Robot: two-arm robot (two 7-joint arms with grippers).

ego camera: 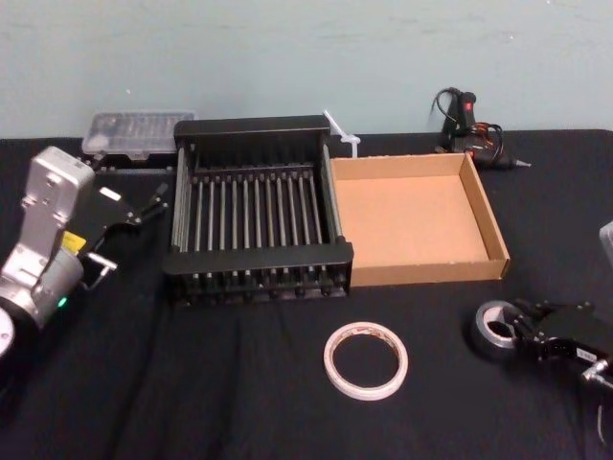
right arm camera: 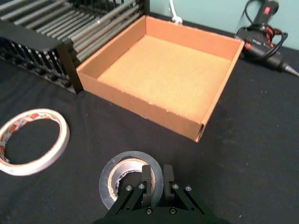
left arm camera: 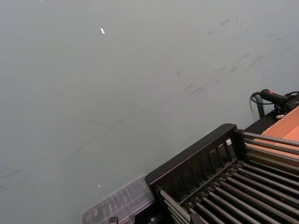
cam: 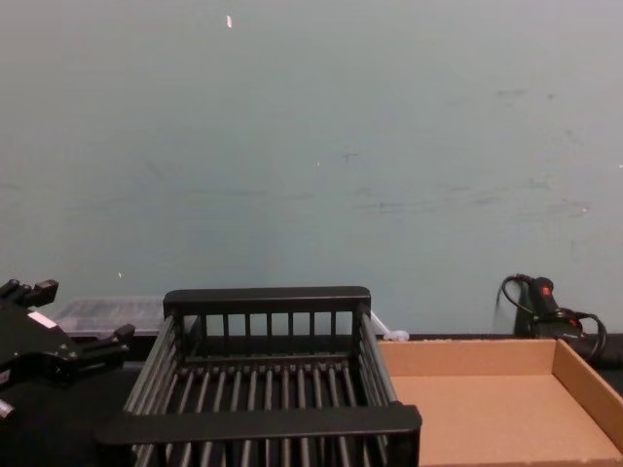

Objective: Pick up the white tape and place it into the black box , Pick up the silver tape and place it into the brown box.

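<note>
From the head view there are two tapes, two boxes and two grippers on the black-clothed table [ego camera: 192, 383]. The black box [ego camera: 257, 261] shows only its bare slatted floor, and the brown box [ego camera: 421, 271], touching the black box's right side, shows only bare cardboard. The white tape [ego camera: 367, 391] lies flat just in front of the black box's front right corner. The silver tape [ego camera: 482, 335] is well to the right of the black box and nearer the robot, with the right gripper [ego camera: 520, 326] at it. The left gripper [ego camera: 137, 227] hangs just left of the black box, apart from it, its fingers spread wide and holding nothing. One clear plastic case [ego camera: 137, 132] sits behind the black box's left rear corner, and one corded hand tool [ego camera: 469, 125] sits far to its right rear. The left wrist view takes in the black box's rear corner [left arm camera: 196, 163], the case beside it and a strip of the brown box past its bars. In the right wrist view the right gripper [right arm camera: 157, 179] has its fingers drawn narrow astride the silver tape's wall, one inside the hole and one outside, pinching it while the roll is held up off the cloth. The chest view shows the black box's bare bars, the brown box's bare floor to its right and the left gripper [cam: 86, 311] to its left
</note>
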